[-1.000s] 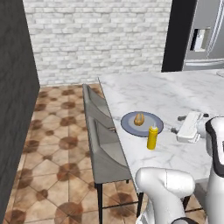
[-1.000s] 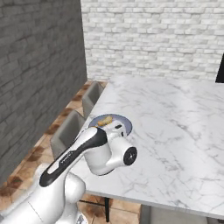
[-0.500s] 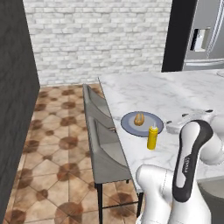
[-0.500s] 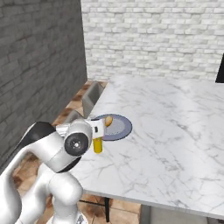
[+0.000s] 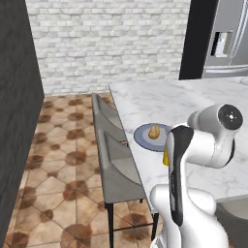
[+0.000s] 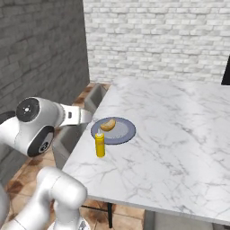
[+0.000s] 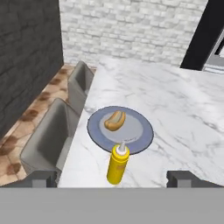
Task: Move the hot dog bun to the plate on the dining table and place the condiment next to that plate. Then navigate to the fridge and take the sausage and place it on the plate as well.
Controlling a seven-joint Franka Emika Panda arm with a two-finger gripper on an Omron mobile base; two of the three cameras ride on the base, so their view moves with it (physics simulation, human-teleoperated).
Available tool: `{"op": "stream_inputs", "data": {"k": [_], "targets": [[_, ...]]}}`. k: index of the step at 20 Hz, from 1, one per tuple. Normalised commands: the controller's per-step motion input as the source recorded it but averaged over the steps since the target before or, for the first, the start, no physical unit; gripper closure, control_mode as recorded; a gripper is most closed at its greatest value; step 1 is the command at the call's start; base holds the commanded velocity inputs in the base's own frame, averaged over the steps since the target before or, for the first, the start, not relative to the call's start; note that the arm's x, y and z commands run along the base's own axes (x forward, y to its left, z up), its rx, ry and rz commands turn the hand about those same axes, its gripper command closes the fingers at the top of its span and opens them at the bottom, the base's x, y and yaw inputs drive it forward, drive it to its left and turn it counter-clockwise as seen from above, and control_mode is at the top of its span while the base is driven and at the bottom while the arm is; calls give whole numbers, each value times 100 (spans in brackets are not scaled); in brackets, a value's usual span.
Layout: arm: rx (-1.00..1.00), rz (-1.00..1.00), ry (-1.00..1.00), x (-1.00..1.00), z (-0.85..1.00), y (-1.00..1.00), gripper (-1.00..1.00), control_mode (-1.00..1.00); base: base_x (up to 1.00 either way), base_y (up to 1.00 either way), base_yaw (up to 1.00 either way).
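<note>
Marble dining table [image 6: 179,134] in a brick-walled kitchen: you see the hot dog bun [image 7: 114,120] on the blue-grey plate [image 7: 140,131], with the yellow condiment bottle [image 7: 118,165] upright just beside its near rim. Gripper [image 7: 113,177] spread wide, empty. The fridge [image 5: 227,38] sausage errand remains.

The long white marble surface [image 6: 179,134] with grey veins is carrying two things near its edge on the stool side. The blue-grey plate [image 7: 139,131] is lying flat on it (the hot dog bun [image 7: 114,120] is resting on this plate, not on the marble). The yellow condiment [image 7: 118,165] is standing upright just beside the plate rim, on the marble itself.
</note>
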Motion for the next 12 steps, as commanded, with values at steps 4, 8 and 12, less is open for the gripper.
{"op": "stream_inputs", "data": {"k": [4, 8, 12], "targets": [[0, 0, 4, -21, -23, 5, -100, -100, 0, 0, 0], [0, 0, 0, 0, 0, 0, -100, 100, -61, 31, -15], [0, 0, 0, 0, 0, 0, -100, 100, -60, 50, -36]]}}
